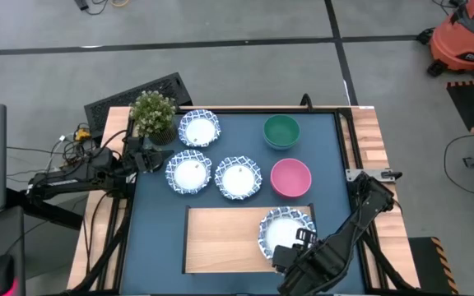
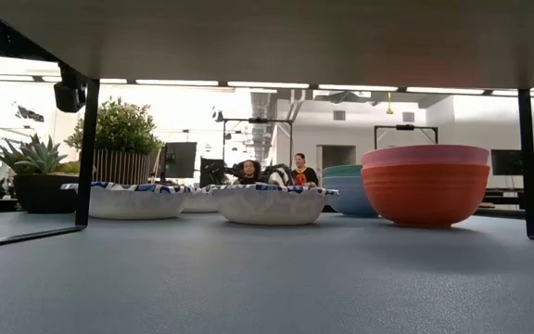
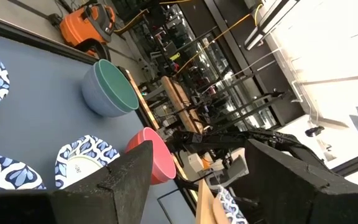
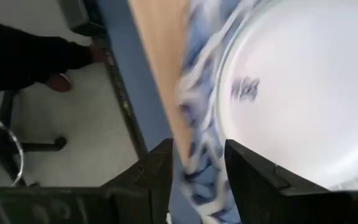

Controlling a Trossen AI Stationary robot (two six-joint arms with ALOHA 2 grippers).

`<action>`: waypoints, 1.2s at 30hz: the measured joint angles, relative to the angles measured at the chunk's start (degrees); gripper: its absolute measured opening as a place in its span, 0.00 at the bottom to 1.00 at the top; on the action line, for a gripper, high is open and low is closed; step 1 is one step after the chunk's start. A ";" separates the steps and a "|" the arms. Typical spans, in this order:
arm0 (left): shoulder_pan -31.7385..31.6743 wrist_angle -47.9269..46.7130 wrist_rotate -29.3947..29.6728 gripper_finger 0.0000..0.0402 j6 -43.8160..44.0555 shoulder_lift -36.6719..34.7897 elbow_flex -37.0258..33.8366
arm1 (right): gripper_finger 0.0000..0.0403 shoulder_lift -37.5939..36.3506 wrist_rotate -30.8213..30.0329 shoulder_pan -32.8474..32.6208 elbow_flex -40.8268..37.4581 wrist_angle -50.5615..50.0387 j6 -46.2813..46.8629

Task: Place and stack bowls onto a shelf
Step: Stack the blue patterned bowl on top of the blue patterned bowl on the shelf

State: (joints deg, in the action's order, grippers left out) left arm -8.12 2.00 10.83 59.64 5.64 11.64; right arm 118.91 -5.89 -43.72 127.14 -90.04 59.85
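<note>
Right claw (image 4: pixel 196 177) fingers parted, straddling rim of patterned bowl (image 1: pixel 285 230) resting on shelf (image 1: pixel 220 238); left claw (image 3: pixel 191 186) apart, near plant.

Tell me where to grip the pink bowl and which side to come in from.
Grip the pink bowl by its rim, one finger inside and one outside. It sits upright and open, with a thin lip and rounded wall too wide to span. Come from above on its right edge: a patterned bowl crowds its left, and the right tool is nearest.
</note>
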 joint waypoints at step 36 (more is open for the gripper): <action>0.83 -58.08 -6.40 0.60 -37.38 37.76 42.05 | 0.39 -11.54 -13.19 31.80 6.97 5.49 -42.62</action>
State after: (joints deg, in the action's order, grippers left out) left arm -7.29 -56.08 4.43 22.25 43.40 53.68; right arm 107.37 -19.08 -11.92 134.10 -84.55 17.23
